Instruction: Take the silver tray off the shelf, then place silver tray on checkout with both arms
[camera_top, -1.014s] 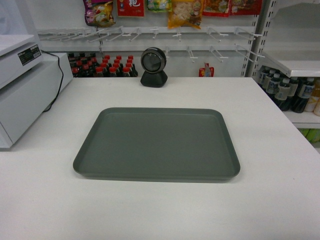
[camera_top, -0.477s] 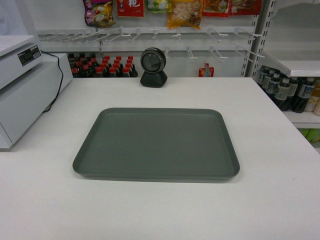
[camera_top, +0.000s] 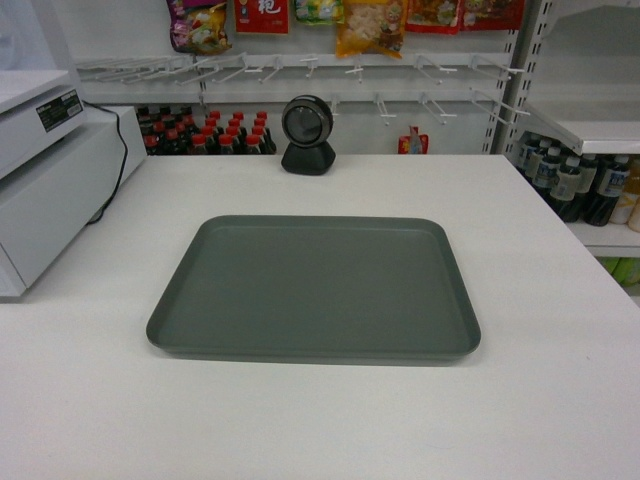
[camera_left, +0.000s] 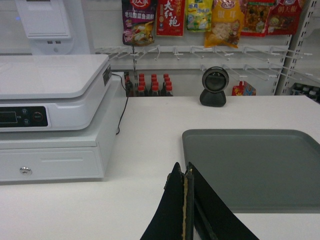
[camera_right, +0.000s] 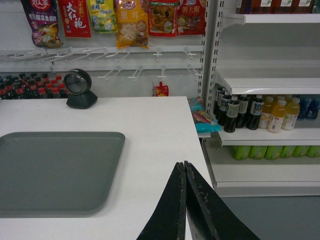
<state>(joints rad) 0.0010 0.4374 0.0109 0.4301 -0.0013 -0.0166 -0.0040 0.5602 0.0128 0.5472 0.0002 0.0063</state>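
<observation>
The silver tray (camera_top: 313, 288) lies flat in the middle of the white checkout (camera_top: 540, 230), empty and untouched. It also shows in the left wrist view as the silver tray (camera_left: 255, 167) and in the right wrist view as the silver tray (camera_right: 55, 170). My left gripper (camera_left: 183, 169) is shut, near the tray's near-left corner and above the counter, holding nothing. My right gripper (camera_right: 185, 165) is shut too, to the right of the tray over the counter's right edge. Neither arm shows in the head view.
A white cash register (camera_top: 45, 170) stands at the left with a black cable (camera_top: 112, 160). A black round scanner (camera_top: 307, 135) sits at the counter's back. Shelves (camera_right: 270, 82) with bottles (camera_right: 250, 112) stand at the right; snack bags (camera_top: 370, 25) hang on hooks behind.
</observation>
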